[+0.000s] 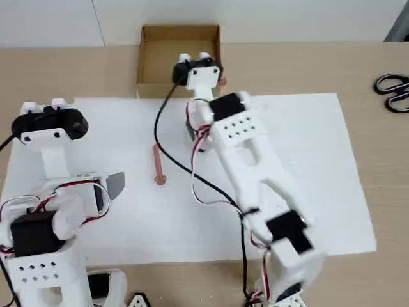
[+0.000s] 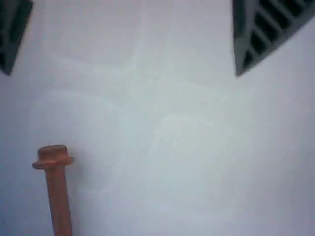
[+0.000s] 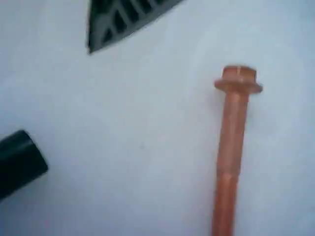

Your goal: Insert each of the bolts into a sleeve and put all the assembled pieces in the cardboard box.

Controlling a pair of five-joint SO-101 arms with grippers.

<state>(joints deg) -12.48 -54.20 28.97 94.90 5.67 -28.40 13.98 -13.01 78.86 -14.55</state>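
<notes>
A copper bolt (image 1: 157,164) lies on the white paper (image 1: 307,166), head toward the table's front. It also shows in the left wrist view (image 2: 55,189) and the right wrist view (image 3: 232,147). My left gripper (image 2: 138,34) hovers open over bare paper just left of the bolt, its grey finger (image 1: 115,184) visible from above. My right gripper (image 1: 195,135) hangs low over the paper right of the bolt, with one dark finger (image 3: 123,19) showing and nothing held. A black sleeve (image 3: 17,164) lies beside it. The cardboard box (image 1: 148,61) stands at the back.
Black scissors (image 1: 393,93) lie at the far right on the wooden table. The right arm's body (image 1: 255,166) stretches diagonally across the paper, and its black cable (image 1: 172,153) loops past the bolt. A small copper piece (image 1: 222,82) shows by the box's front right corner.
</notes>
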